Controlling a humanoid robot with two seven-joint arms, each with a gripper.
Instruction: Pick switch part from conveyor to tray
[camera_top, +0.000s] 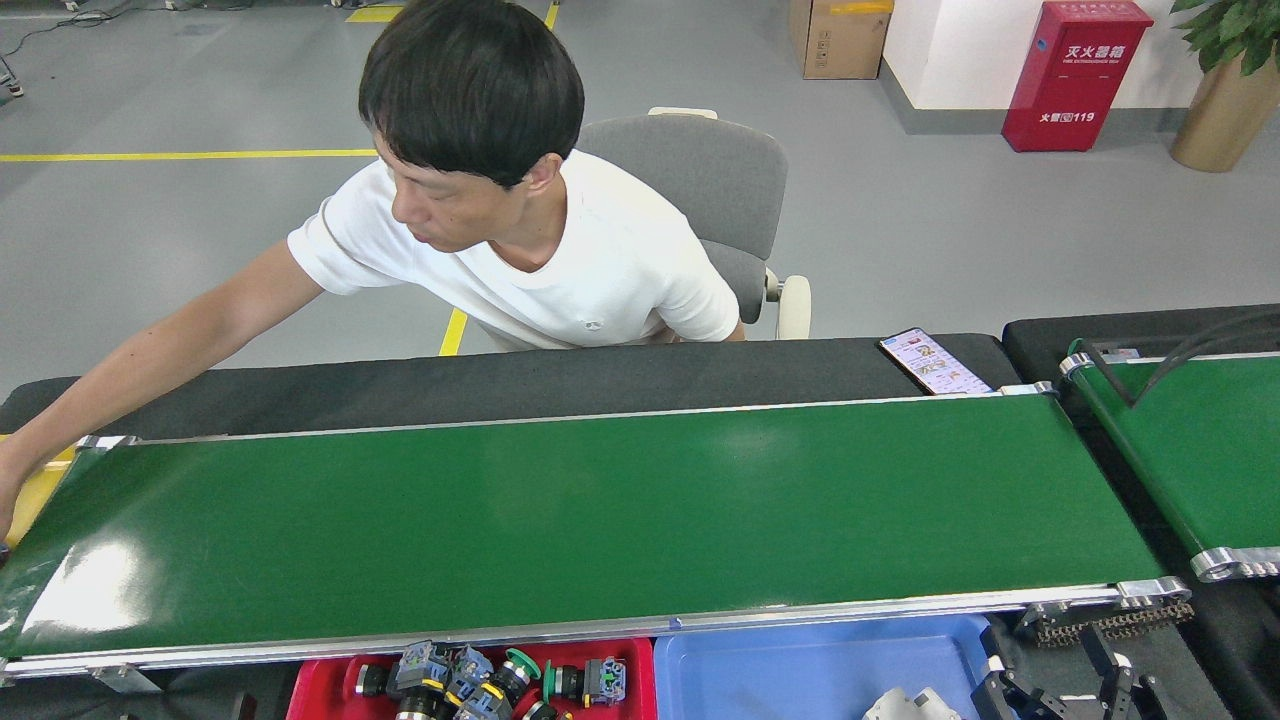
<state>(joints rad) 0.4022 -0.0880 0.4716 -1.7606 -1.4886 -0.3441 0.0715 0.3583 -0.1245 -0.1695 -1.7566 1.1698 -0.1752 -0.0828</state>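
The conveyor (600, 510) runs across the middle, a long glossy dark-green belt between silver rails, and no switch part lies on it. Several switch parts (480, 680) are piled in a red tray (320, 690) at the bottom edge. Beside it stands a blue tray (800, 670) with a grey-white piece (905, 705) in it. My right gripper (1060, 692) peeks in at the bottom right below the belt's end roller, fingers spread apart and holding nothing. My left gripper is out of view.
A person in a white shirt (590, 260) sits behind the conveyor, one arm (150, 370) reaching to a yellow bin (35, 495) at the belt's left end. A phone (935, 362) lies on the black table. A second green belt (1200, 450) is at right.
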